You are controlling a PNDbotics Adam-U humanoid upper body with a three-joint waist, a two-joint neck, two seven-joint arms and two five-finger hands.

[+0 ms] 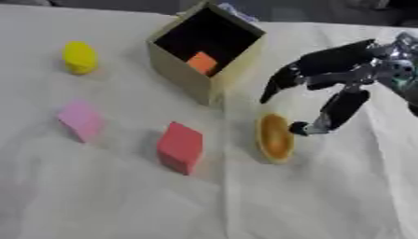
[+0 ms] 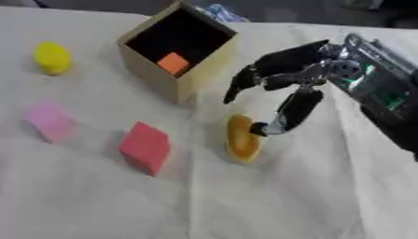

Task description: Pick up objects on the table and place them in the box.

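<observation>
Orange oval piece (image 1: 275, 137), lying on the white cloth (image 1: 326, 196) right of the red block (image 1: 180, 147) and before the box (image 1: 205, 46): seemingly light, rigid, smooth-rimmed, best pinched across its narrow sides; right hand (image 2: 290, 74) poised open, thumb tip beside it.

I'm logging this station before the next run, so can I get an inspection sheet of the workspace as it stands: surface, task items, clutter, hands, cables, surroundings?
Surface: table under a wrinkled white cloth.
Job's things: open tan box with a black inside, holding an orange block. On the cloth: yellow piece, pink block, red block, and an orange oval piece lying flat.
Clutter: a bluish thing behind the box, unclear.
Hands: right hand over the oval piece, thumb tip at its side, fingers spread and not closed round it. Left hand not in view.
Cables: nothing seen.
Surroundings: dark area beyond the far edge.
</observation>
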